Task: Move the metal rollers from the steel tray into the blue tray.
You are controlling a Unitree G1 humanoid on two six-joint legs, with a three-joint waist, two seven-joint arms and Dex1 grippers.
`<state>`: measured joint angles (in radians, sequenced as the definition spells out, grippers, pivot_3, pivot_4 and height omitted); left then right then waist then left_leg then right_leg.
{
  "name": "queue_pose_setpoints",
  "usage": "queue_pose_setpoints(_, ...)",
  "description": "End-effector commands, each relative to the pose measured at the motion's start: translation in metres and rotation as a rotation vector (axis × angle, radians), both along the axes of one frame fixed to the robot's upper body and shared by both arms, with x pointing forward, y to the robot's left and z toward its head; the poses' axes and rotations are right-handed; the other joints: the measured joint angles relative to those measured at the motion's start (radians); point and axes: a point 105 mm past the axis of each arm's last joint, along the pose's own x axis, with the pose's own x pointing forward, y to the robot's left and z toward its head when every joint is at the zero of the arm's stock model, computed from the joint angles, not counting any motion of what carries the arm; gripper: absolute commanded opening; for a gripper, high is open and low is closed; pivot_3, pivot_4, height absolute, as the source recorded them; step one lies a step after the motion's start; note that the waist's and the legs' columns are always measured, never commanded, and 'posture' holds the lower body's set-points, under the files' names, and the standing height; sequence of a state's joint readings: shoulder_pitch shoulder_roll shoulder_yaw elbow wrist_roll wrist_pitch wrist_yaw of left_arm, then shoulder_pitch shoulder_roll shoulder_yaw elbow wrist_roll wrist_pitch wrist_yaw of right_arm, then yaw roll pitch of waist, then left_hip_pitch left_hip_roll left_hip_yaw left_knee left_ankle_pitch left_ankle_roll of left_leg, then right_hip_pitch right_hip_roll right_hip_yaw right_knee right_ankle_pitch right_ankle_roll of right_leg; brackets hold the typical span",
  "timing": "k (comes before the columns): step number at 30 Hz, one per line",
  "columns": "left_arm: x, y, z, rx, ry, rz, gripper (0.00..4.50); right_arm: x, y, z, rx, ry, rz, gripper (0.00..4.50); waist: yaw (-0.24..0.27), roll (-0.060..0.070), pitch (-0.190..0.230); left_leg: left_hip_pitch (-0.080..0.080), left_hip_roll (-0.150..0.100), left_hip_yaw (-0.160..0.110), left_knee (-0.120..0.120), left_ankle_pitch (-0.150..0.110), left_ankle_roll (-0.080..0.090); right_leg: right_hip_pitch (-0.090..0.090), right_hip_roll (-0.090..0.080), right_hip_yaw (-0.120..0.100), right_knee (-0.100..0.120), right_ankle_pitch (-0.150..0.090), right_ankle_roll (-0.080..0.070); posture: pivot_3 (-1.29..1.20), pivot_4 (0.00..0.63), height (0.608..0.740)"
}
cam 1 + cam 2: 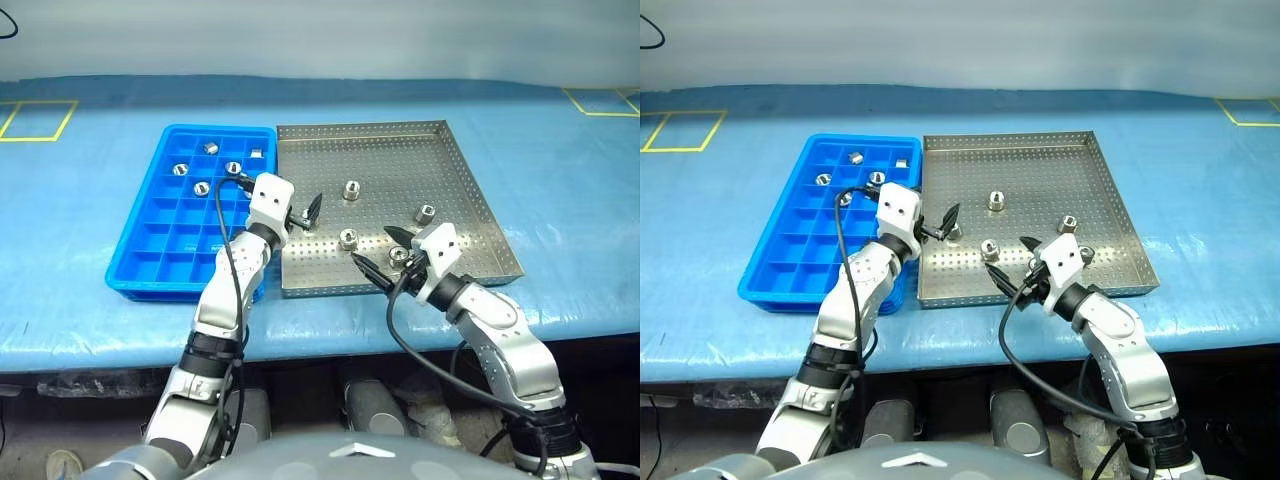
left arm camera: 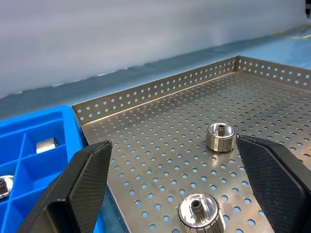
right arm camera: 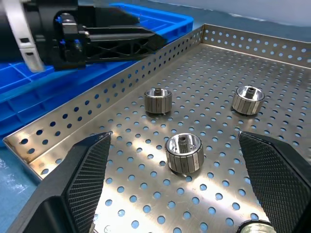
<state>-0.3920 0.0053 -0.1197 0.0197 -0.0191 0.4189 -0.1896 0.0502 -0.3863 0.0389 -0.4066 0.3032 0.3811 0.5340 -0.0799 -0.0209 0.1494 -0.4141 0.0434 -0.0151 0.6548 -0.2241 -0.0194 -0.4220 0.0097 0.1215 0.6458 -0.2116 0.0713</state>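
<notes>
On the table, left eye view: blue tray (image 1: 150,240) touching the steel tray (image 1: 460,170) on its left. Five metal rollers (image 1: 233,168) lie in the blue tray's far compartments, one to a cell. Four more stand plainly on the perforated floor, and a fifth seems half hidden at the left gripper (image 1: 308,213). Judged under halfway done. Left gripper spread and empty over the steel tray's left edge. Right gripper (image 1: 375,247) also spread and empty, low over the near part.

Right eye view: same layout. A glint at the left fingertips supports the fifth roller. Nothing lies loose on the cloth.

Left wrist view: jaws apart, holding nothing. One roller sits close ahead between the fingers, another beyond it. Blue compartments alongside hold two of the delivered pieces.

Right wrist view: jaws wide, one roller standing upright between them, not touched. Likely the next pick.

Surface and room: blue tablecloth (image 1: 560,180), slightly wrinkled, marked with yellow tape outlines (image 1: 40,120) at the far corners. Plain pale wall (image 1: 320,40) behind.
</notes>
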Motion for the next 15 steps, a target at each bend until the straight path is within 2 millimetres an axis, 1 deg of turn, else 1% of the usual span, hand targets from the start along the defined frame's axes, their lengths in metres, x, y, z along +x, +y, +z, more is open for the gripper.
queue_pose_setpoints(1,0.005,-0.008,-0.002,-0.038,0.115,-0.009,4.50,-0.002,-0.004,0.014,0.013,-0.058,-0.028,4.42,-0.006,0.000,0.000,0.000,0.000,0.000,0.000,0.000,0.000,0.000,0.000,0.000,0.000,0.000,0.000,-0.15,0.150,0.740)
queue_pose_setpoints(5,0.004,-0.012,-0.007,-0.046,0.190,-0.028,4.50,-0.004,-0.007,0.014,0.015,-0.059,-0.047,4.42,-0.030,0.000,0.000,0.000,0.000,0.000,0.000,0.000,0.000,0.000,0.000,0.000,0.000,0.000,0.000,-0.16,0.150,0.740)
queue_pose_setpoints(8,0.001,-0.016,-0.013,-0.007,0.234,-0.052,4.50,-0.004,-0.009,0.013,0.010,-0.059,-0.063,4.42,-0.046,0.000,0.000,0.000,0.000,-0.001,0.000,0.000,0.000,0.000,0.000,0.000,0.000,0.000,0.000,-0.16,0.150,0.740)
queue_pose_setpoints(10,0.001,-0.009,-0.027,0.036,0.324,0.002,4.50,-0.003,-0.010,0.013,0.009,-0.058,-0.069,4.42,-0.053,0.000,0.000,0.000,0.000,-0.001,0.000,0.000,0.000,0.000,0.000,0.000,0.000,0.000,0.000,-0.16,0.150,0.740)
queue_pose_setpoints(12,0.002,0.002,-0.036,0.043,0.386,0.081,4.50,-0.003,-0.009,0.013,0.011,-0.059,-0.068,4.42,-0.058,0.000,0.000,0.000,0.000,-0.001,0.000,0.000,0.000,0.000,0.000,0.000,0.000,0.000,0.000,-0.16,0.150,0.740)
queue_pose_setpoints(15,0.001,0.012,-0.044,0.037,0.442,0.152,4.50,-0.002,-0.008,0.014,0.012,-0.060,-0.063,4.42,-0.064,0.000,0.000,0.001,0.000,-0.001,0.000,0.000,0.000,0.001,0.000,0.000,0.000,0.000,0.000,-0.15,0.150,0.740)
